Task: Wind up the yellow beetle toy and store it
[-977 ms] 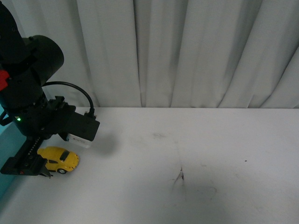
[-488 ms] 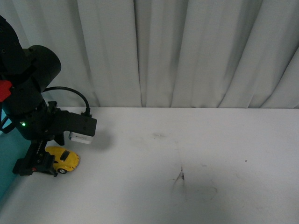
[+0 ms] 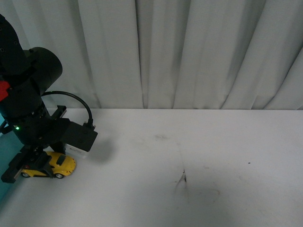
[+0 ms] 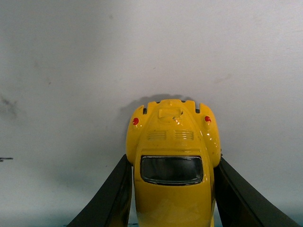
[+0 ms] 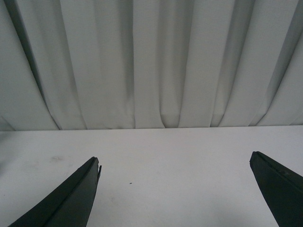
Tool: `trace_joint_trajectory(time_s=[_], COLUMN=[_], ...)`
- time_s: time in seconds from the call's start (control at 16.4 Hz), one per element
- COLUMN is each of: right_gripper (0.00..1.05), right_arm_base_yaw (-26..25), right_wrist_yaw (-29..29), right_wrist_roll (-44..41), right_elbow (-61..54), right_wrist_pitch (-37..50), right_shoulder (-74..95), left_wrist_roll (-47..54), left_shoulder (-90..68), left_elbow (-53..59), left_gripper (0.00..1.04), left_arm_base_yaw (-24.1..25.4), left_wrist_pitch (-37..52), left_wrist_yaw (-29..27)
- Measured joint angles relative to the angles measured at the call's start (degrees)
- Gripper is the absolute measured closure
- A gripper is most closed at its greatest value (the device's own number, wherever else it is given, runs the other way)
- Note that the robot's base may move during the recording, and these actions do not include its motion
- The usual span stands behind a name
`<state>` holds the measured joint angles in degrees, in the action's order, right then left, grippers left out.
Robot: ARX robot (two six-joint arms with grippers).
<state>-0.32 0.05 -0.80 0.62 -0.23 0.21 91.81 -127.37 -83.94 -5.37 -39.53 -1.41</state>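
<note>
At the far left edge of the counter (image 3: 189, 156), the yellow beetle toy (image 3: 60, 164) lay under the left arm, caught inside the left tool (image 4: 173, 163). From the left wrist view, the car's long axis ran straight along the tool's own line. Its tail, with the two red lamps and the rear window, pointed away from the wrist and toward the open middle of the counter. The black fingers (image 4: 116, 194) flanked the body on both sides and pressed against its flanks, so the tool looked closed on the car rather than merely straddling it. A shadow just beyond the tail suggested the wheels were on the surface or barely off it; the wheels themselves were hidden.

The left arm was bent low over the toy, with its wrist block and cable hanging just above and to the right of it. A teal surface (image 3: 4, 184) showed at the counter's left border; what it was could not be told.

The right tool (image 5: 174, 158) was well apart from the toy. Its fingers were spread wide with nothing between them, and it faced the white curtain (image 5: 151, 61).
</note>
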Motion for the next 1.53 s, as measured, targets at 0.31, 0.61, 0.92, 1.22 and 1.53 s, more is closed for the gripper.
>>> trace_joint_trajectory(time_s=[0.31, 0.61, 0.92, 1.22, 1.53], right_gripper=[0.07, 0.07, 0.07, 0.07, 0.07], right_arm_base_yaw=[0.0, 0.0, 0.0, 0.0, 0.0], right_wrist_yaw=[0.0, 0.0, 0.0, 0.0, 0.0], right_wrist_roll=[0.0, 0.0, 0.0, 0.0, 0.0], right_elbow=[0.0, 0.0, 0.0, 0.0, 0.0], right_wrist_pitch=[0.0, 0.0, 0.0, 0.0, 0.0], right_shoulder=[0.0, 0.0, 0.0, 0.0, 0.0], left_wrist_roll=[-1.6, -15.9, -27.0, -33.3, -38.4], left_shoulder=[9.0, 18.5, 19.9, 18.7, 11.4], left_elbow=[-4.9, -19.8, -11.0, 1.5, 6.5], left_gripper=[0.63, 0.65, 0.65, 0.65, 0.65], left_arm_base_yaw=[-3.4, 9.1, 24.2, 27.6, 28.6], left_wrist_pitch=[-12.0, -19.2, -8.0, 3.7, 12.8], left_wrist_yaw=[11.4, 25.4, 22.8, 5.7, -2.1])
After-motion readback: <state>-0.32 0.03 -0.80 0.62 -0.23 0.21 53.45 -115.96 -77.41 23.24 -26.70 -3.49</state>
